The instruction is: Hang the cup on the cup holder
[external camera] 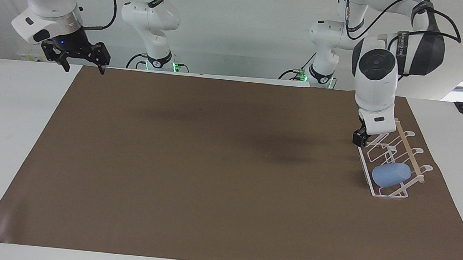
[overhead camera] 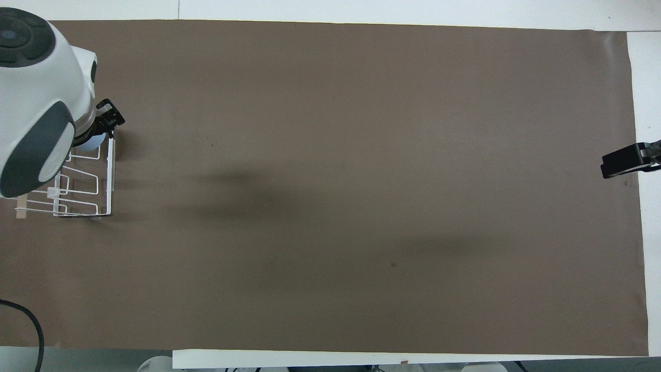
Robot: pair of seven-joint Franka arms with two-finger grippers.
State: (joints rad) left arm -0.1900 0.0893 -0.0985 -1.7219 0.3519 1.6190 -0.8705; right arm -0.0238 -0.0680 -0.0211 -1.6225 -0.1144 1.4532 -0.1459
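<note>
The light blue cup (external camera: 391,174) rests slanted on a prong of the white wire cup holder (external camera: 381,152), at the holder's end farther from the robots. Nothing grips it. My left gripper (external camera: 362,138) is raised over the holder's end farther from the robots, pointing down, open and empty, apart from the cup. In the overhead view the left arm covers part of the cup holder (overhead camera: 77,191); only a sliver of the cup (overhead camera: 89,143) and a bit of the left gripper (overhead camera: 108,118) show. My right gripper (external camera: 84,69) waits open in the air over the right arm's end of the table.
A brown mat (external camera: 219,175) covers most of the white table (external camera: 9,135). The holder's thin wooden rod (external camera: 409,152) runs along its top. In the overhead view the right gripper (overhead camera: 627,161) shows as a black tip at the mat's edge.
</note>
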